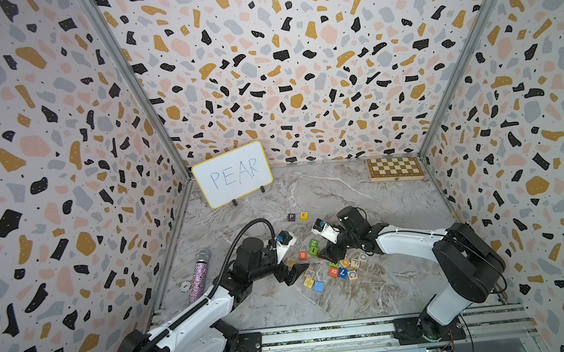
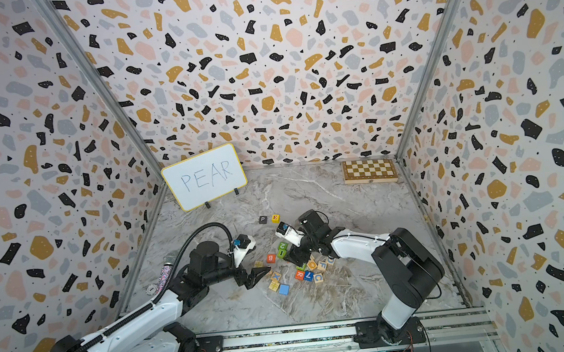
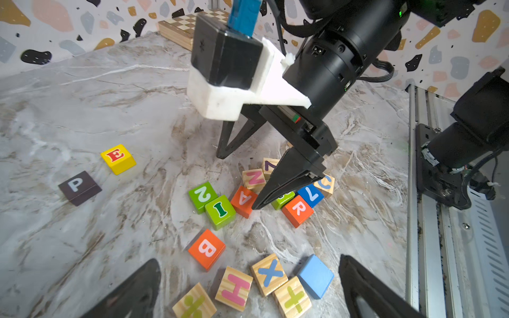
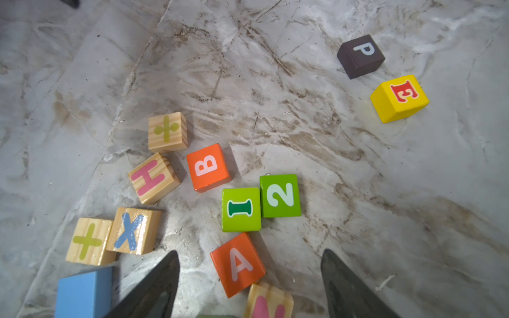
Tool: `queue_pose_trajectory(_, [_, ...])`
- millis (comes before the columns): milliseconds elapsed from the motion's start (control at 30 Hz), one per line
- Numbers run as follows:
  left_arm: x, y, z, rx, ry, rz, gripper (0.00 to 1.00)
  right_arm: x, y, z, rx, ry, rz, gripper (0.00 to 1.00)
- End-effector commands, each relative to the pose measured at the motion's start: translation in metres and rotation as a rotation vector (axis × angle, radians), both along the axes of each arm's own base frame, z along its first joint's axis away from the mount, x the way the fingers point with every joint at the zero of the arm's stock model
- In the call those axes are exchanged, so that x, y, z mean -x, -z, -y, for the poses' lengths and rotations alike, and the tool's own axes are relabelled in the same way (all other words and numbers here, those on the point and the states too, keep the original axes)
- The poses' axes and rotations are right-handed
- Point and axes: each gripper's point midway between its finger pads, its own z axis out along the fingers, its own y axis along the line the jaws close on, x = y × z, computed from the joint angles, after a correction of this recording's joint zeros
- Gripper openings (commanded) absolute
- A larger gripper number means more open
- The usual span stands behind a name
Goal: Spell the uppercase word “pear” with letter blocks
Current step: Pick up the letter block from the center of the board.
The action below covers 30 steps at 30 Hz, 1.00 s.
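1. Left tool [image 3: 248,260] — released, jaws spread wide above the loose cubes and holding nothing.
2. Right tool [image 4: 249,252] — jaws apart and straddling the A block [image 4: 238,264], with a gap on each side.
3. P block [image 4: 360,55] and E block [image 4: 399,97] sit side by side on the tabletop [image 4: 275,82], apart from the pile.
4. R block [image 3: 297,210] lies in the pile, just beside a blue 7 block [image 3: 311,194].

Black P [image 4: 360,56] and yellow E [image 4: 399,99] sit side by side; orange A [image 4: 238,264] and orange R [image 3: 297,210] lie in the jumble.
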Motion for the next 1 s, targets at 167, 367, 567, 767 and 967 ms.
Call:
queue_pose_trajectory(167, [0.0, -0.016, 0.007, 0.025, 0.05, 0.047, 0.99, 0.001, 0.007, -0.004, 0.038, -0.066, -0.008, 0.77])
queue_pose_trajectory(367, [-0.003, -0.013, 0.008, 0.013, 0.048, 0.027, 0.99, 0.003, 0.014, -0.003, 0.066, -0.086, -0.026, 0.77])
queue_pose_trajectory(567, [-0.004, -0.013, 0.008, 0.01, 0.041, 0.027, 0.99, -0.001, 0.024, -0.004, 0.106, -0.084, -0.05, 0.75])
queue_pose_trajectory(767, [-0.006, -0.011, 0.01, 0.005, 0.043, 0.012, 0.99, 0.0, 0.029, -0.006, 0.121, -0.088, -0.068, 0.73])
queue_pose_trajectory(967, [-0.009, -0.007, 0.009, -0.011, 0.027, -0.005, 0.99, 0.005, 0.036, -0.009, 0.144, -0.092, -0.083, 0.71])
